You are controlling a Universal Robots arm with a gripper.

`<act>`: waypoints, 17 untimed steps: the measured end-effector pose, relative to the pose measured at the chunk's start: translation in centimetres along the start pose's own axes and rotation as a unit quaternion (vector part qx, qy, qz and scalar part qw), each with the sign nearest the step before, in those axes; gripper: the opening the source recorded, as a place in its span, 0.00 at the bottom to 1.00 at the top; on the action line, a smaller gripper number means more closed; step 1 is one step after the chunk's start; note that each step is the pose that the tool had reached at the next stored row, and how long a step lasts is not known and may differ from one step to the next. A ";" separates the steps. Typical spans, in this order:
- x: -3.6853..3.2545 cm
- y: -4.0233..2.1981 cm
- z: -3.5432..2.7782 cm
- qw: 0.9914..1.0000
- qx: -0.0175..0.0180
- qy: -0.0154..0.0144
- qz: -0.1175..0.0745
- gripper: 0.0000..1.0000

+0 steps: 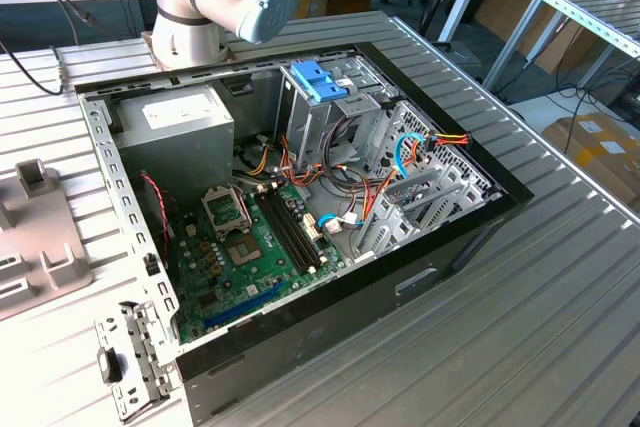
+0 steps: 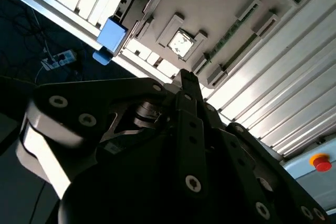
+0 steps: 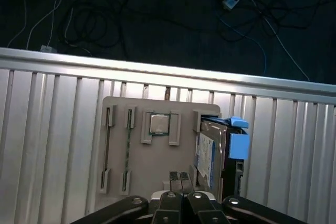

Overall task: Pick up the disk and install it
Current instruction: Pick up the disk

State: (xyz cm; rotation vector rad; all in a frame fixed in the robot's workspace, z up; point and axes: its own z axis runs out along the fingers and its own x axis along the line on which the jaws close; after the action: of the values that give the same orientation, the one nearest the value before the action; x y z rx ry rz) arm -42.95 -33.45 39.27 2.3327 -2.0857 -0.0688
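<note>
Blue-railed disk (image 3: 212, 150) stands on edge in a slot of the beige tray (image 3: 136, 182), tab end toward the table (image 3: 52, 145) edge, long axis along the table ribs. Arm's gripper (image 3: 181, 178) hovers over the tray, fingers pressed together, empty; disk just beside the fingertip line

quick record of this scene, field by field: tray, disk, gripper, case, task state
tray: beige, on the slatted table, also holds a processor chip
disk: on edge in a slot at the tray's side, blue tab showing
gripper: shut, empty, over the tray, apart from the disk
computer case: open, motherboard exposed, in the exterior view
task state: disk not yet picked up
</note>
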 end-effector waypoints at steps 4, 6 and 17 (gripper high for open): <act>0.00 0.00 0.01 1.000 0.000 0.001 -0.016 0.11; -0.01 0.00 0.01 1.000 -0.001 0.001 -0.023 0.11; 0.00 -0.02 0.45 0.998 0.002 -0.002 0.061 0.11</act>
State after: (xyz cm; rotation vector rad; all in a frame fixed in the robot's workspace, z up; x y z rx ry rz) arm -42.95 -33.44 38.82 2.2019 -2.2271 -0.0698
